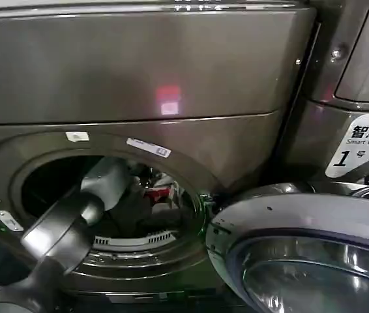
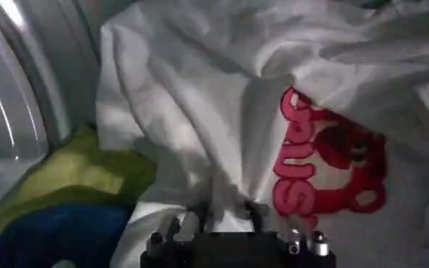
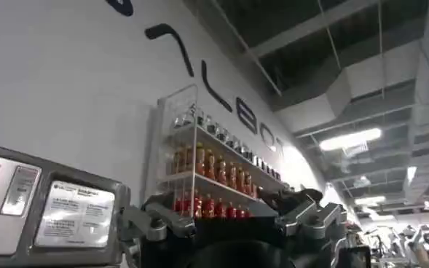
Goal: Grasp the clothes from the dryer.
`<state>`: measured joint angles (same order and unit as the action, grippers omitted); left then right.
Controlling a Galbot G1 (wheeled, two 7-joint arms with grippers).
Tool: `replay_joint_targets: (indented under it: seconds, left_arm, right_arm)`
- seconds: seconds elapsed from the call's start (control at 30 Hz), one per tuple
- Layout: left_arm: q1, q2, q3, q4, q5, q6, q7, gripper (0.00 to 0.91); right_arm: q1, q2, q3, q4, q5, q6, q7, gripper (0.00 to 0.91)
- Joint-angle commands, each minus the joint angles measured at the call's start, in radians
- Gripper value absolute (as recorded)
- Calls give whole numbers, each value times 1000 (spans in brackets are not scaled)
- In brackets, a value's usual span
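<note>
- Bronze-grey machine fronts are filling the head view, with the dryer taking up the left and middle and a second machine labelled "Smart wash" with a 1 standing beside it on the right.
- The dryer's round door is hanging wide open at the lower right, leaving the porthole clear.
- The left arm is reaching through the porthole into the drum.
- The left pincer is sitting right against the clothes, its fingertips sinking into a fold of the white cloth; whether it is clenched on the cloth I cannot tell.
- The clothes are lying heaped inside the drum: crumpled white cloth with red print, a yellow-green piece and a navy blue piece beside it.
- The right pincer is pointing up toward a white wall, a shelf of bottles and ceiling lights, its fingers spread apart and holding nothing.
</note>
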<state>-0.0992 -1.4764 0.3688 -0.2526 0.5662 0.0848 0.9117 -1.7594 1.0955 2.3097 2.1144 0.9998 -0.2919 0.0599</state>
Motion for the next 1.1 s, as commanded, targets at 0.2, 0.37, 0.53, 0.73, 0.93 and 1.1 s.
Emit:
replay_joint_targets:
  seconds: [0.2, 0.37, 0.53, 0.73, 0.93, 1.1]
  left_arm:
    - [9, 4, -58, -27, -49, 13, -18, 0]
    - [36, 10, -220, -119, -146, 41, -55, 0]
    - [126, 29, -343, -229, -403, 51, -190, 0]
    - [299, 60, -488, -520, -575, 53, -367, 0]
    - [415, 85, -542, -734, -752, 15, -622, 0]
    - [514, 55, -600, -876, -800, -63, -844, 0]
  right_arm:
    - [6, 4, -3, -2, 0, 0, 0, 907]
    - [10, 7, -10, 3, -2, -1, 1, 907]
    - [13, 9, -16, 11, -2, -1, 2, 907]
    - [10, 13, -13, 8, -2, 0, 1, 907]
    - [11, 10, -12, 10, 3, 10, -3, 907]
    - [5, 6, -4, 4, 6, 26, -11, 907]
